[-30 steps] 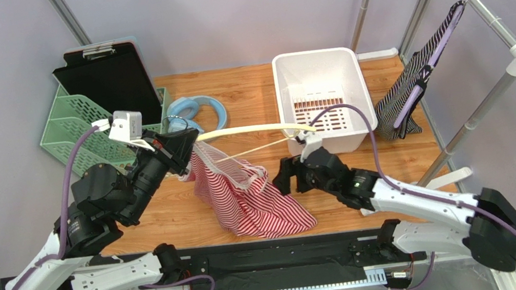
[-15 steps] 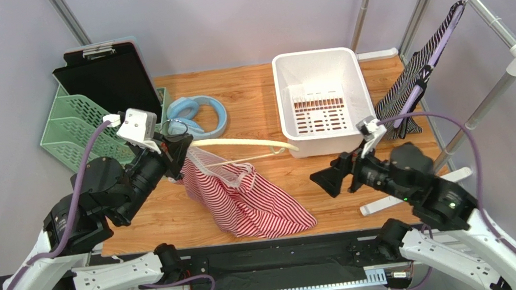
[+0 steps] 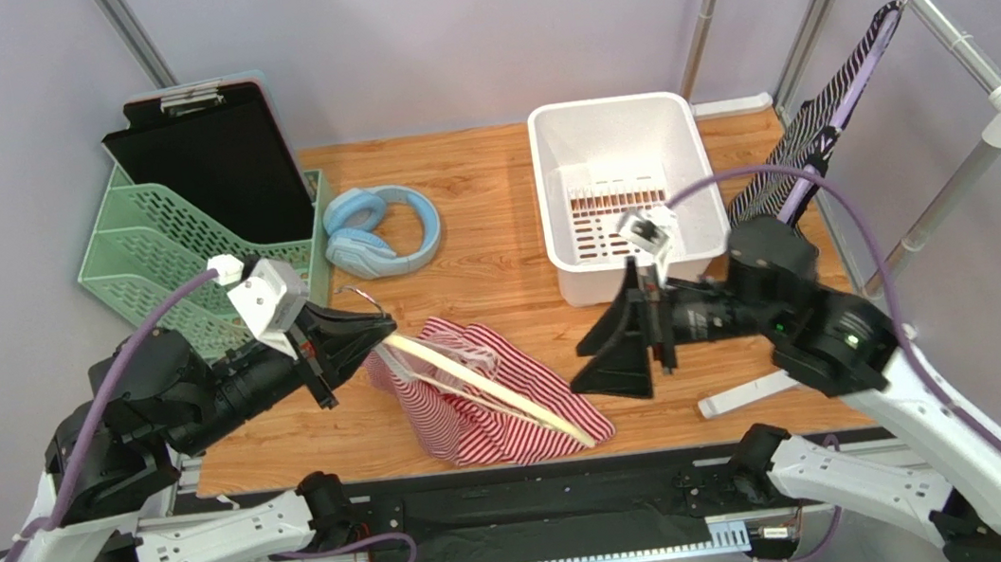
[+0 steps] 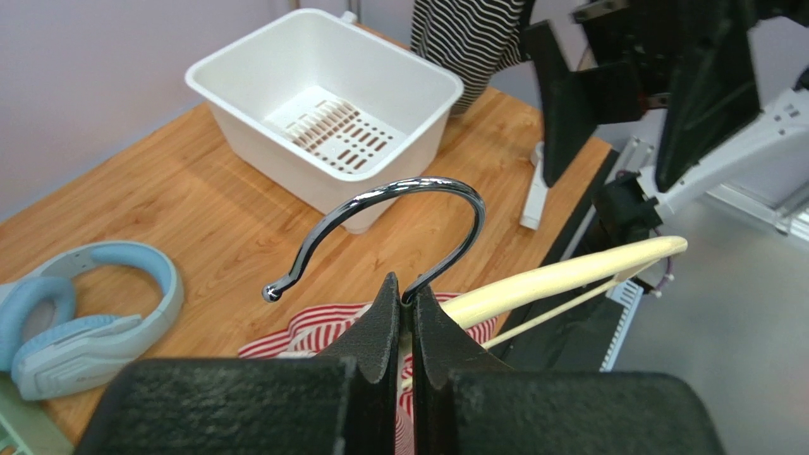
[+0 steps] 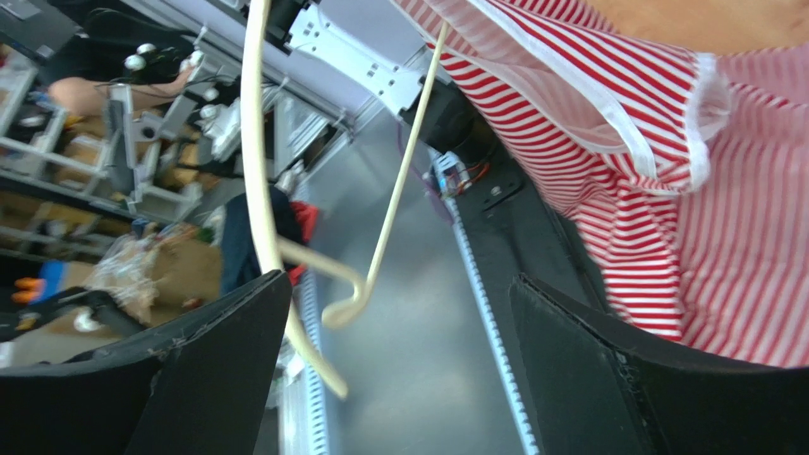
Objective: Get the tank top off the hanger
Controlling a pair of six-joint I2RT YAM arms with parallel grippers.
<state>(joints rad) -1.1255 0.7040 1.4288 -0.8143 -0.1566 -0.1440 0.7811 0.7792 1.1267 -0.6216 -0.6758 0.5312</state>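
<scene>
- Here, the hanger (image 3: pixel 507 399) was pinched at its hook by the left gripper (image 4: pixel 405 299), its bar slanted toward lower right.
- The tank top (image 3: pixel 440 417) was seen just left of the wide-spread right gripper (image 3: pixel 579 372).

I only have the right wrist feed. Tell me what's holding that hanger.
Observer: The left gripper, jaws shut on the hanger at the neck of its metal hook.
Operator: Report where the tank top is.
Observer: The tank top is still hanging from the hanger, with the hanger's wooden bar slanting across it.
Operator: Name what's behind my arm.
Observer: A white basket stands on the table beyond the right gripper.
</scene>
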